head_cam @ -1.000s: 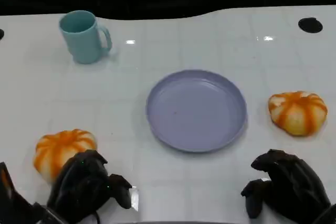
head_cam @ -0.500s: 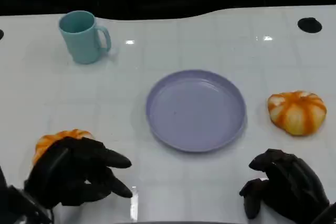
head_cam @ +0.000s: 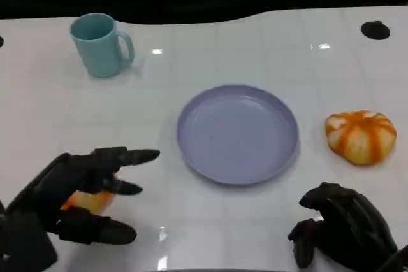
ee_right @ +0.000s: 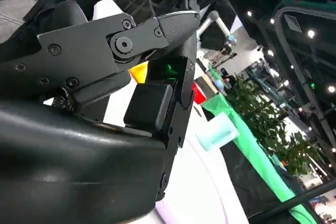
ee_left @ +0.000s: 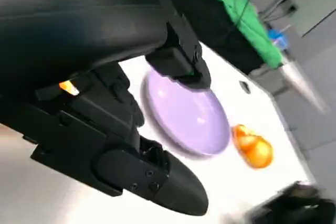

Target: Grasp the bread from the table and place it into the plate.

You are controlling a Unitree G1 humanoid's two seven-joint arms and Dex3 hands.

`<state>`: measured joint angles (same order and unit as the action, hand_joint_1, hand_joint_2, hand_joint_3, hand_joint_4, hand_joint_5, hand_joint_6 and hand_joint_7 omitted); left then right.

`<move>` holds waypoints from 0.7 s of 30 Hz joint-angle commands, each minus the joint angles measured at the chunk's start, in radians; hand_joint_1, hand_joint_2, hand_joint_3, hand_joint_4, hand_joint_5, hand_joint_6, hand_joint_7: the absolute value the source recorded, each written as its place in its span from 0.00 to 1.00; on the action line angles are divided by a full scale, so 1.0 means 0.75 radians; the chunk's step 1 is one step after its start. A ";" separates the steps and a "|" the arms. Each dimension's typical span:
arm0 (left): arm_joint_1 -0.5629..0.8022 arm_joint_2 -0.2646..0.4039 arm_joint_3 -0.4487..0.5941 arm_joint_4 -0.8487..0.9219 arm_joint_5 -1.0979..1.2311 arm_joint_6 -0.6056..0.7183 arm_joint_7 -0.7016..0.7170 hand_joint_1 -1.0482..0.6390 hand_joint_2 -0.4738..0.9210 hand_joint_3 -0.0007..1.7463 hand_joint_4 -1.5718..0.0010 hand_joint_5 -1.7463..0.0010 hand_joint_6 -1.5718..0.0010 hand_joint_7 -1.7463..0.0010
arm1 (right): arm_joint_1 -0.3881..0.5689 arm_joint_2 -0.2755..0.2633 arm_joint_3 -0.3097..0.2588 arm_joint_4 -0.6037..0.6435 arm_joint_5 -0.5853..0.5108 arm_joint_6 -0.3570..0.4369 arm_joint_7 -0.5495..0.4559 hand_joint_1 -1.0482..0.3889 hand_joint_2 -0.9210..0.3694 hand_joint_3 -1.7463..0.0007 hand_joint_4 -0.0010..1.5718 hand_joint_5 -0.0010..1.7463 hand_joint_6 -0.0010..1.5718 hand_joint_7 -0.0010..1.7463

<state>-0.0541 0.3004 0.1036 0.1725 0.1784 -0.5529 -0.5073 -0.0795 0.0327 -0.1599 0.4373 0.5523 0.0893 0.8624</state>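
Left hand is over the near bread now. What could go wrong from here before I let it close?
1. The left hand, fingers spread, covers most of the orange striped bread roll beneath it; a blind close may pinch only an edge and squash or drop it.
2. The round lilac plate lies right beside the fingertips; swinging across low could nudge it.
3. The right hand, fingers curled, rests near the plate's other side and could crowd the placement.

The left robot hand (head_cam: 70,199) has opened out from a curled posture beside the near-left bread (head_cam: 89,200) and moved over it. Its fingers (head_cam: 127,156) now spread toward the plate (head_cam: 238,133), and the hand covers most of that bread, leaving an orange patch showing beneath the palm.
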 commanded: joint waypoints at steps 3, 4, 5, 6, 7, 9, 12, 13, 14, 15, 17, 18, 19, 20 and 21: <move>0.068 0.119 -0.047 -0.248 0.494 0.093 0.274 0.00 1.00 0.13 0.70 1.00 0.99 1.00 | 0.004 -0.014 -0.006 -0.010 0.002 -0.003 0.000 0.21 0.01 0.99 0.96 0.46 1.00 0.19; 0.074 0.121 -0.058 -0.276 0.556 0.124 0.311 0.00 1.00 0.14 0.70 1.00 1.00 1.00 | 0.003 -0.014 -0.007 -0.007 0.003 -0.004 0.002 0.21 0.01 0.99 0.96 0.46 1.00 0.18; 0.081 0.122 -0.071 -0.300 0.621 0.155 0.351 0.00 1.00 0.15 0.72 1.00 1.00 1.00 | 0.003 -0.014 -0.007 -0.006 0.003 -0.004 0.002 0.21 0.01 0.99 0.96 0.46 1.00 0.18; 0.085 0.123 -0.082 -0.315 0.663 0.177 0.381 0.00 1.00 0.16 0.74 1.00 1.00 1.00 | 0.003 -0.014 -0.007 -0.006 0.003 -0.003 0.002 0.21 0.01 1.00 0.96 0.46 1.00 0.19; 0.090 0.124 -0.096 -0.331 0.719 0.203 0.419 0.00 1.00 0.17 0.75 1.00 1.00 1.00 | 0.004 -0.013 -0.006 -0.009 0.002 -0.003 -0.003 0.21 0.01 1.00 0.96 0.46 1.00 0.19; 0.097 0.133 -0.125 -0.359 0.822 0.246 0.489 0.00 1.00 0.18 0.81 1.00 1.00 1.00 | 0.005 -0.010 -0.006 -0.006 0.001 -0.013 0.000 0.21 0.00 0.99 0.96 0.46 1.00 0.19; 0.117 0.146 -0.168 -0.434 0.991 0.355 0.524 0.00 1.00 0.20 0.92 1.00 1.00 1.00 | 0.005 -0.009 -0.007 -0.005 0.002 -0.010 -0.002 0.22 0.00 0.99 0.96 0.46 1.00 0.20; 0.125 0.149 -0.185 -0.472 1.061 0.406 0.518 0.00 1.00 0.21 0.96 1.00 1.00 1.00 | 0.004 -0.009 -0.007 -0.004 0.002 -0.009 -0.003 0.22 0.00 0.99 0.96 0.46 1.00 0.20; 0.132 0.153 -0.202 -0.502 1.124 0.452 0.514 0.00 1.00 0.21 0.98 1.00 1.00 1.00 | 0.003 -0.009 -0.007 0.000 0.001 -0.014 0.001 0.22 0.00 0.99 0.96 0.46 1.00 0.20; 0.136 0.156 -0.215 -0.519 1.158 0.482 0.512 0.00 1.00 0.21 0.99 1.00 1.00 1.00 | 0.002 -0.009 -0.008 0.003 0.000 -0.018 0.004 0.22 0.00 0.99 0.96 0.46 1.00 0.19; 0.135 0.159 -0.245 -0.540 1.233 0.554 0.486 0.00 1.00 0.19 0.98 0.99 1.00 1.00 | 0.000 -0.010 -0.008 0.004 0.003 -0.012 0.005 0.22 0.00 0.99 0.96 0.46 1.00 0.19; 0.134 0.161 -0.258 -0.545 1.250 0.581 0.477 0.00 1.00 0.17 0.96 0.97 1.00 1.00 | -0.001 -0.010 -0.008 0.005 0.004 -0.009 0.006 0.22 0.00 0.99 0.96 0.46 1.00 0.19; 0.129 0.163 -0.271 -0.548 1.267 0.609 0.459 0.00 1.00 0.16 0.95 0.97 1.00 1.00 | -0.002 -0.010 -0.009 0.008 0.004 -0.011 0.008 0.22 0.01 0.99 0.96 0.46 1.00 0.19; 0.120 0.165 -0.284 -0.542 1.283 0.635 0.447 0.00 0.99 0.15 0.95 0.96 1.00 1.00 | -0.002 -0.010 -0.008 0.006 0.003 -0.011 0.005 0.22 0.01 0.99 0.96 0.46 1.00 0.19; 0.112 0.167 -0.298 -0.537 1.305 0.660 0.433 0.00 1.00 0.10 0.98 0.49 1.00 1.00 | -0.001 -0.010 -0.007 0.003 0.002 -0.010 0.001 0.22 0.01 0.99 0.96 0.46 1.00 0.19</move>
<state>0.0399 0.4028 -0.0984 -0.2245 1.1234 -0.1050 -0.1510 -0.0796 0.0354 -0.1592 0.4418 0.5523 0.0880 0.8612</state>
